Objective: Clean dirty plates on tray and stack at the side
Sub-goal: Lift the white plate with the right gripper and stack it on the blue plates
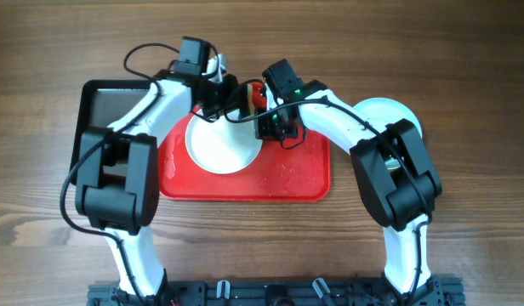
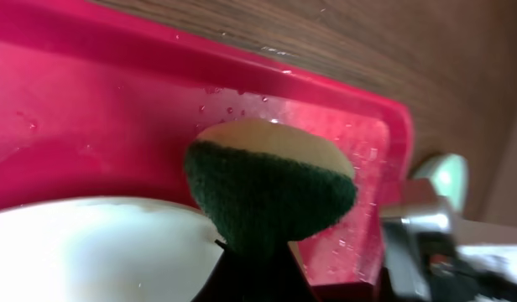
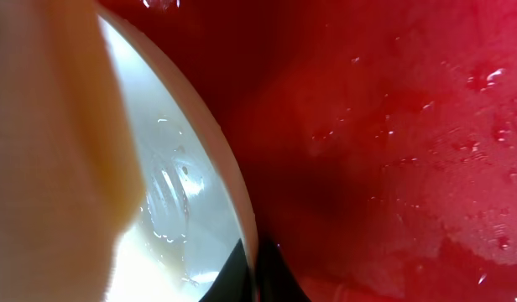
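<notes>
Red plastic tray (image 1: 287,180) lies mid-bench, wet with droplets, and the white plate (image 1: 218,153) sits in its left half, where both arms can reach it. The left fingers (image 2: 242,281) are closed on a green-and-yellow sponge (image 2: 271,189), its green scouring side turned toward the camera. The sponge hangs over the tray's far edge just beside the plate, apparently ready to scrub. The right fingers (image 3: 229,289) sit at the plate's far right rim; they look narrow, seemingly pinching that rim to steady the plate, though the close view shows only their tips. A pale plate (image 1: 391,110) rests on the bench to the right, likely the stack, and a black tray (image 1: 105,98) lies far left.
</notes>
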`<state>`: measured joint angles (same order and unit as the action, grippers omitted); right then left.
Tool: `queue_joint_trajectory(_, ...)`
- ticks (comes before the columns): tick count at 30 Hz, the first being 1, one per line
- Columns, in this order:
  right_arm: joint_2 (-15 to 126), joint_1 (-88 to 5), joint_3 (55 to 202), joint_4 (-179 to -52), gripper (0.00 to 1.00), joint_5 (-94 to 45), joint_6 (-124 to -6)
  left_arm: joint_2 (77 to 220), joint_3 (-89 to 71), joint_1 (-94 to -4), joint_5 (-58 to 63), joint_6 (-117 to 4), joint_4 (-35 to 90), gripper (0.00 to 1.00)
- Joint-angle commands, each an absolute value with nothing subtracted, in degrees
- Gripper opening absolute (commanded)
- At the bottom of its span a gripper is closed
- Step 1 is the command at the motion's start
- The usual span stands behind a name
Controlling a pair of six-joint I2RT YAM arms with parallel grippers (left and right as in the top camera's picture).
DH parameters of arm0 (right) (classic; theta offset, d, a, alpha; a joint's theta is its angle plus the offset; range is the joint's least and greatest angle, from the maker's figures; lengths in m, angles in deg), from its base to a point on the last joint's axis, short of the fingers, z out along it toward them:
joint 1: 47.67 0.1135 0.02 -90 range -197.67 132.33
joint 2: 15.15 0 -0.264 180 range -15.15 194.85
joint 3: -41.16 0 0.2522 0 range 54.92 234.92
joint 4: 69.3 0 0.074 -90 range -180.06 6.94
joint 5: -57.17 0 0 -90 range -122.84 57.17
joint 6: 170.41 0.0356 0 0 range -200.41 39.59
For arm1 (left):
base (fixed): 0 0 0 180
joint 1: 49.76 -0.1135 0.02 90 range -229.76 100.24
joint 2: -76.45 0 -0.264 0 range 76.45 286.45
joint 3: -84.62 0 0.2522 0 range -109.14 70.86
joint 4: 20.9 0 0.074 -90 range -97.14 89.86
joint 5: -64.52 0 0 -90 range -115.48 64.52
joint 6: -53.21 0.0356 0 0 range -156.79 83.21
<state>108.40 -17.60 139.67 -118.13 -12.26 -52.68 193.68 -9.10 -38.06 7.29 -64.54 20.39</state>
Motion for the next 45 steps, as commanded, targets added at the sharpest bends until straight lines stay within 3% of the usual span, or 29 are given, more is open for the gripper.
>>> queue_joint_trajectory(1, 110.13, -16.99, 138.40, -119.18, 0.04, -12.63, -54.91, 192.85, -10.81, -45.31, 13.17, -63.36, 21.70, 0.04)
queue_joint_trajectory(6, 109.60, -17.06, 138.49, -119.48, 0.04, -12.37, -55.37, 185.38, -11.53, -53.25, 2.44, -63.31, 30.79, 0.04)
queue_joint_trajectory(10, 105.36, -17.10, 138.69, -122.06, 0.04, -14.88, -58.12, 181.51, -11.53, -54.23, -5.10, -60.25, 38.51, 0.04)
queue_joint_trajectory(16, 92.21, -14.83, 138.69, -127.66, 0.04, -38.79, -57.90, 181.79, -10.77, -52.24, -15.00, -59.95, 46.03, 0.04)
queue_joint_trajectory(21, 85.45, -8.34, 138.69, -131.16, 0.04, -65.96, -57.73, 181.84, -10.74, -52.00, -15.55, -60.19, 46.92, 0.04)
queue_joint_trajectory(27, 85.19, -1.25, 138.69, -133.56, 0.04, -84.17, -57.73, 181.84, -10.74, -51.98, -15.57, -61.24, 46.94, 0.04)
queue_joint_trajectory(45, 85.12, 11.05, 138.69, -133.41, 0.05, -119.97, -59.02, 181.84, -10.74, -51.83, -15.55, -61.24, 46.97, 0.04)
